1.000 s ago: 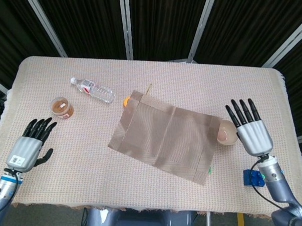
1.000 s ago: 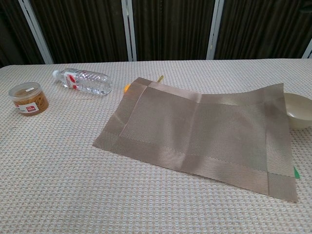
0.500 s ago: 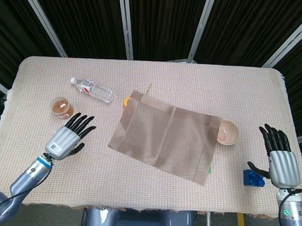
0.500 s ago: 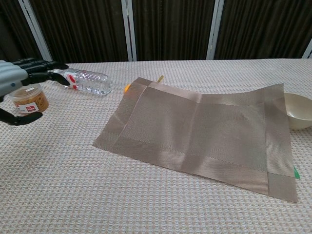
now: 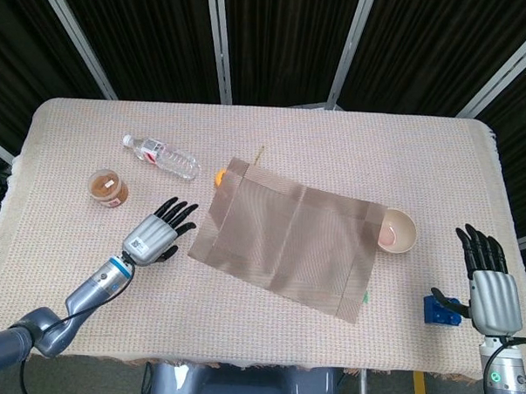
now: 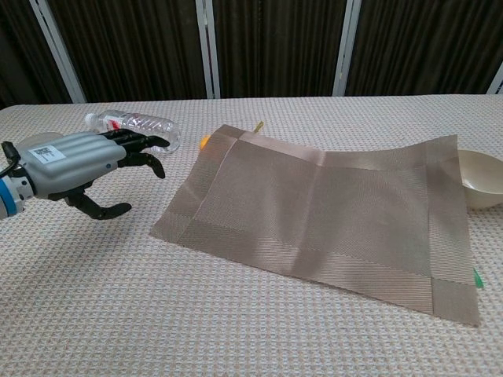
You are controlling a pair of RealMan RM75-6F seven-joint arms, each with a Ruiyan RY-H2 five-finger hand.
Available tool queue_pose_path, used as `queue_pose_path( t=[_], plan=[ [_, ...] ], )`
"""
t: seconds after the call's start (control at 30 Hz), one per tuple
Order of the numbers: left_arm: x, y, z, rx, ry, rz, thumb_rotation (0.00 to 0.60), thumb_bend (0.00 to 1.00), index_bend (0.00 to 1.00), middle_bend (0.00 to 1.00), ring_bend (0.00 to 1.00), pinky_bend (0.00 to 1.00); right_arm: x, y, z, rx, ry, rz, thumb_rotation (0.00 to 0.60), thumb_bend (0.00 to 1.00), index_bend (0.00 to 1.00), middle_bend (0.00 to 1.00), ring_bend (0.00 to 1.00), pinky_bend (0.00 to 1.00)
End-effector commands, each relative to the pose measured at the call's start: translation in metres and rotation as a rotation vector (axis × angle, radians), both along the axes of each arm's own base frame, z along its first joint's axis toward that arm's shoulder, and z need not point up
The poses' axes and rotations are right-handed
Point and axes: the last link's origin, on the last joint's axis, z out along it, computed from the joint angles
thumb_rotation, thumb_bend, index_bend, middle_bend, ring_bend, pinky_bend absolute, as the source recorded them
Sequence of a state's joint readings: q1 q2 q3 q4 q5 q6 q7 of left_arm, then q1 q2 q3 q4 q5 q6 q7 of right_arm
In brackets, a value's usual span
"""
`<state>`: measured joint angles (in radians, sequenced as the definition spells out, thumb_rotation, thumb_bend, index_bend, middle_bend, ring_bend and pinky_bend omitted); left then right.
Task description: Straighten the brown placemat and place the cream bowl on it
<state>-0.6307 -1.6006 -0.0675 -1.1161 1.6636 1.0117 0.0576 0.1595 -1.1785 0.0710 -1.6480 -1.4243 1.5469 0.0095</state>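
The brown placemat (image 5: 289,239) (image 6: 326,206) lies skewed across the middle of the table, its right edge lapping up against the cream bowl (image 5: 399,231) (image 6: 482,177). My left hand (image 5: 158,234) (image 6: 78,163) hovers open just left of the mat's near-left corner, fingers spread toward it, not touching it. My right hand (image 5: 487,275) is open near the table's right edge, well to the right of the bowl and holding nothing; the chest view does not show it.
A clear water bottle (image 5: 161,156) (image 6: 135,126) lies at the back left. A small brown jar (image 5: 108,188) stands left of my left hand. An orange object (image 5: 219,174) peeks from behind the mat's far-left corner. A blue block (image 5: 441,310) sits beside my right hand.
My left hand has moved right, past the jar, close to the mat's left corner. The right hand has moved away from the bowl, toward the right edge. Mat and bowl have not moved.
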Motion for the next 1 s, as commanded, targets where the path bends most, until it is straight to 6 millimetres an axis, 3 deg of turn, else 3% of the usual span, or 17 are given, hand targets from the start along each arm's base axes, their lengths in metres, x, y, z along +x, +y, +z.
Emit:
queue_pose_path(
  t=[0.03, 0.3, 1.0],
  plan=[
    [-0.004, 0.002, -0.012, -0.028, 0.002, 0.019, 0.6, 0.38, 0.25, 0.0, 0.0, 0.0, -0.002, -0.002, 0.0, -0.002, -0.009, -0.007, 0.6, 0.05, 0.0, 0.0, 0.0, 0.0],
    [-0.008, 0.005, -0.025, -0.052, -0.012, 0.026, 0.6, 0.24, 0.26, 0.0, 0.0, 0.0, -0.003, -0.004, 0.0, -0.007, -0.015, -0.007, 0.6, 0.05, 0.0, 0.0, 0.0, 0.0],
    [0.005, 0.01, -0.04, -0.061, -0.045, -0.005, 0.6, 0.24, 0.29, 0.0, 0.0, 0.0, -0.002, -0.003, 0.003, -0.024, -0.029, -0.004, 0.6, 0.05, 0.0, 0.0, 0.0, 0.0]
  ],
)
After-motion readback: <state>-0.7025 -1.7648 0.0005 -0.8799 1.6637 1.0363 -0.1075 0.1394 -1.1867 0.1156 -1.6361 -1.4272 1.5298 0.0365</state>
